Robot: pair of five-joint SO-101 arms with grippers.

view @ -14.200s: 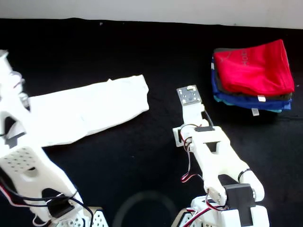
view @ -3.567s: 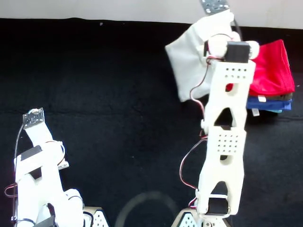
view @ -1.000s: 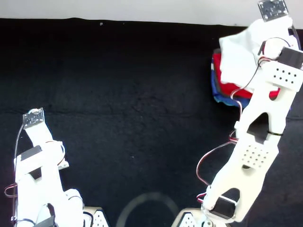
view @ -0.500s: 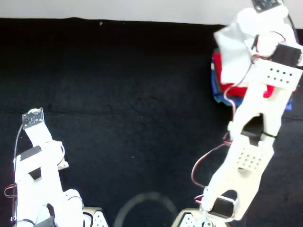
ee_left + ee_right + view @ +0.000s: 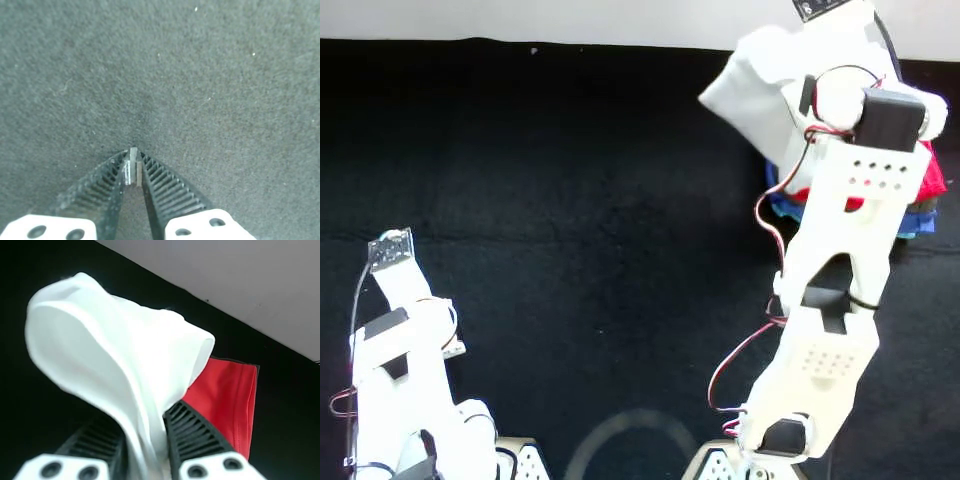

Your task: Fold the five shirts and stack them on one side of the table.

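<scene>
Right end effector (image 5: 145,437) clamped on white shirt (image 5: 115,355); cloth bunched, billowing, near red shirt (image 5: 225,395).

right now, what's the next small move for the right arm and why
Probably carry the white shirt sideways over the red shirt topping the stack, then lower it: the right hand grips it hanging mostly beside the stack, not above it.
</scene>
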